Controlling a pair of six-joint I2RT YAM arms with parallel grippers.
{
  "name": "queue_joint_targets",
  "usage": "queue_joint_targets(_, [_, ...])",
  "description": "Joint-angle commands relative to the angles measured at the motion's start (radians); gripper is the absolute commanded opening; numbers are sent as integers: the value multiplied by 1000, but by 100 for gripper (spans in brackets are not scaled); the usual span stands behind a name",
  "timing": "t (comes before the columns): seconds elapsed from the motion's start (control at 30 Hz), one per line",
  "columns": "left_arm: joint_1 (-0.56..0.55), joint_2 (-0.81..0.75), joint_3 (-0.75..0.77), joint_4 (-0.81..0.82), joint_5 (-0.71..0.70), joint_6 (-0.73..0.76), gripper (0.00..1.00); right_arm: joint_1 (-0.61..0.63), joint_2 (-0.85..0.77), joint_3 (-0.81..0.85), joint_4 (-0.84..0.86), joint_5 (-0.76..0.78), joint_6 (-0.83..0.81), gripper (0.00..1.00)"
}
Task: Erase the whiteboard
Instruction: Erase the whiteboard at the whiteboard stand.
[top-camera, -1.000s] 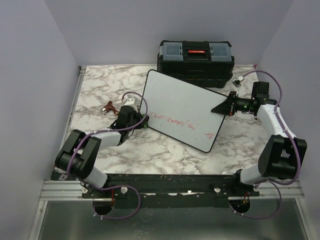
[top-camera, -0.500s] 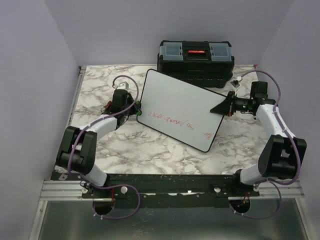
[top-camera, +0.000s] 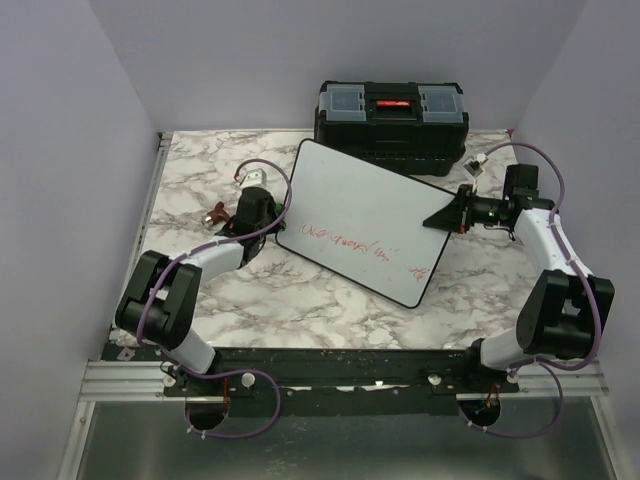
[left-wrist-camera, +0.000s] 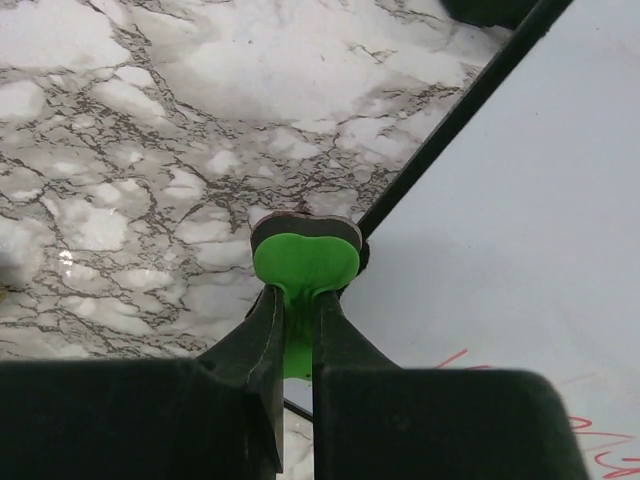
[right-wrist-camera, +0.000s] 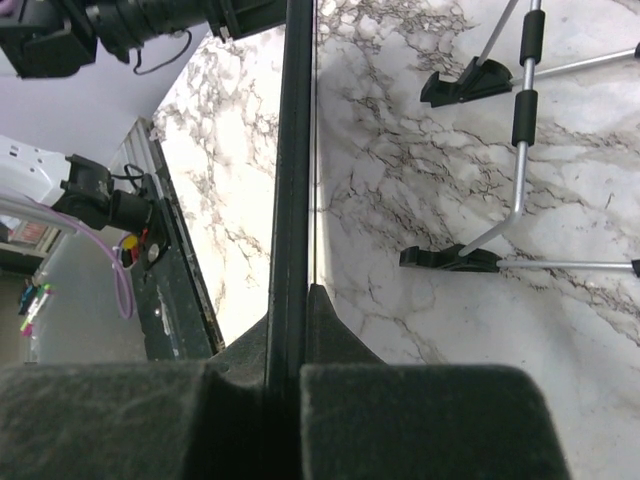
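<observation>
Whiteboard (top-camera: 365, 215): propped askew at mid-table on thin metal legs (right-wrist-camera: 520, 150) with black feet, far edge just in front of the black toolbox (top-camera: 392, 115). Right gripper (top-camera: 447, 214): clenched on the board's right frame edge as a steadying hold, in the same place as a second ago. Left gripper (left-wrist-camera: 297, 305): clamped tight on the green tab of an eraser (left-wrist-camera: 305, 258), with dark felt backing at the rim. Change noted: at the near part of the board's left edge a second ago, farther along that edge half a second ago, now between those two spots. Pad at the black frame, part over marble and part over rim, not over the writing. Contact with the surface: cannot tell. Red marker lines (top-camera: 345, 240): faded and broken in places across the near half of the board, alike in all three overhead views. Small reddish-brown item (top-camera: 214, 212): on the marble table (top-camera: 300, 300), left of the left arm, apart from the board. Reading for the task: wiping already under way, ink partly faded, more still to wipe. Next move likely a sweep right and nearward onto the red script, with the right-hand hold firm against sliding.
</observation>
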Motion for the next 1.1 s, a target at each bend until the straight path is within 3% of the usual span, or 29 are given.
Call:
queue_joint_targets(0.0, [-168, 30, -79, -14, 111, -66, 0, 53, 2, -8, -74, 47, -76, 1])
queue_joint_targets(0.23, [-220, -57, -99, -44, -5, -15, 0, 58, 4, -9, -71, 51, -76, 1])
queue_joint_targets(0.37, [-221, -116, -55, -91, 31, 55, 0, 57, 4, -7, -71, 52, -76, 1])
queue_joint_targets(0.53, [-207, -47, 6, -99, 89, 77, 0, 57, -1, -8, -72, 51, -75, 0])
queue_joint_targets(0.83, [-57, -4, 92, -95, 97, 84, 0, 57, -2, -10, -70, 51, -75, 1])
queue_joint_targets(1.07, [-52, 36, 4, -31, 136, 64, 0, 58, -1, -12, -69, 52, -75, 1])
